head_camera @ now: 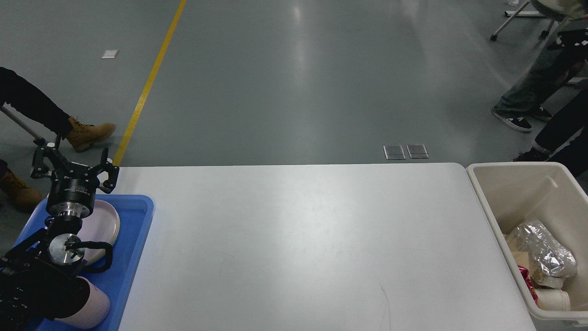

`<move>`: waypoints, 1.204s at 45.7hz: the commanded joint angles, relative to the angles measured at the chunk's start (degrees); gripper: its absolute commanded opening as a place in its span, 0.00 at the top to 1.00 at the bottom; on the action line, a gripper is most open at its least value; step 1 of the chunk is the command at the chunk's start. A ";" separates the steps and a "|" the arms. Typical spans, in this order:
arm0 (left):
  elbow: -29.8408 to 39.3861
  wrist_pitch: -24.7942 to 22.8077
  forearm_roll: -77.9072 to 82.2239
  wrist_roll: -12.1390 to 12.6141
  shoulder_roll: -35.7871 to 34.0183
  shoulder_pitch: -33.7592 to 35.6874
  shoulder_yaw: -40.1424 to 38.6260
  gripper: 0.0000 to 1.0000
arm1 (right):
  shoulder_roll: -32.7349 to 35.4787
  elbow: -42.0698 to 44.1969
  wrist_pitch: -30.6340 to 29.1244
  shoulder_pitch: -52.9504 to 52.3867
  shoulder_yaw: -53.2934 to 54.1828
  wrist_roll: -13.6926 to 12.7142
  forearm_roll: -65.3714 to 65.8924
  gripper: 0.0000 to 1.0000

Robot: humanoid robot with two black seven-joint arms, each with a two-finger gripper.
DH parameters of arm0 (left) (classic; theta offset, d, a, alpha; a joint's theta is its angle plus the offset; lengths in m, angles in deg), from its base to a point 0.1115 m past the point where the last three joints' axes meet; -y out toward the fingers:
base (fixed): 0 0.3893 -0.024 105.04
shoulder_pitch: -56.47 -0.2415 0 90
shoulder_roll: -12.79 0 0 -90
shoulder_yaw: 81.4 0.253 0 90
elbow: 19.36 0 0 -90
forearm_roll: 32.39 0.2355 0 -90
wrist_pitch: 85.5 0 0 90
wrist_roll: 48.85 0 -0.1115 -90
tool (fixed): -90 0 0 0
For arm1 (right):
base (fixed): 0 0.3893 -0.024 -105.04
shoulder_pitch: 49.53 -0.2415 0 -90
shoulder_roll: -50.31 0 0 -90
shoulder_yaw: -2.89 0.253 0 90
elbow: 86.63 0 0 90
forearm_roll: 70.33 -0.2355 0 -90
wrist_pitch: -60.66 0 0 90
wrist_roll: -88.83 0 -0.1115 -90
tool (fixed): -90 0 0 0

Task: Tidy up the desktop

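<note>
White surface [294, 239] fills centre of view. Blue tray [135, 248] at 9 o'clock on its left edge, holding pale plate [103, 225] and pink cup [94, 308]. Left gripper [73, 161] above tray's far end, jaws spread wide, holding nothing. Cream bin [505, 193] at 3 o'clock, holding foil wrapper [546, 250].
</note>
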State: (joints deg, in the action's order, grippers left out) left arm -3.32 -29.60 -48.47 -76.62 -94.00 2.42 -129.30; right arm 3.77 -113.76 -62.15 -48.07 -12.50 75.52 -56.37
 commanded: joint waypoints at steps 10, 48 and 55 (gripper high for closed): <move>-0.04 0.00 0.00 0.00 0.00 0.00 0.00 0.04 | -4.69 0.23 -0.15 0.64 8.54 0.04 -0.16 0.00; -0.04 0.00 0.00 0.00 0.00 0.00 0.00 0.04 | -36.85 16.67 0.81 24.02 44.66 0.75 -1.64 0.00; -0.04 0.00 0.00 0.00 0.00 0.00 0.00 0.04 | -43.54 17.28 3.36 30.17 49.75 0.75 -9.11 0.00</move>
State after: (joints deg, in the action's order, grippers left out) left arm -3.32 -29.60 -48.47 -76.62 -93.99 2.42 -129.30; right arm -36.05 -96.76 -60.84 -21.93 33.32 76.24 -60.35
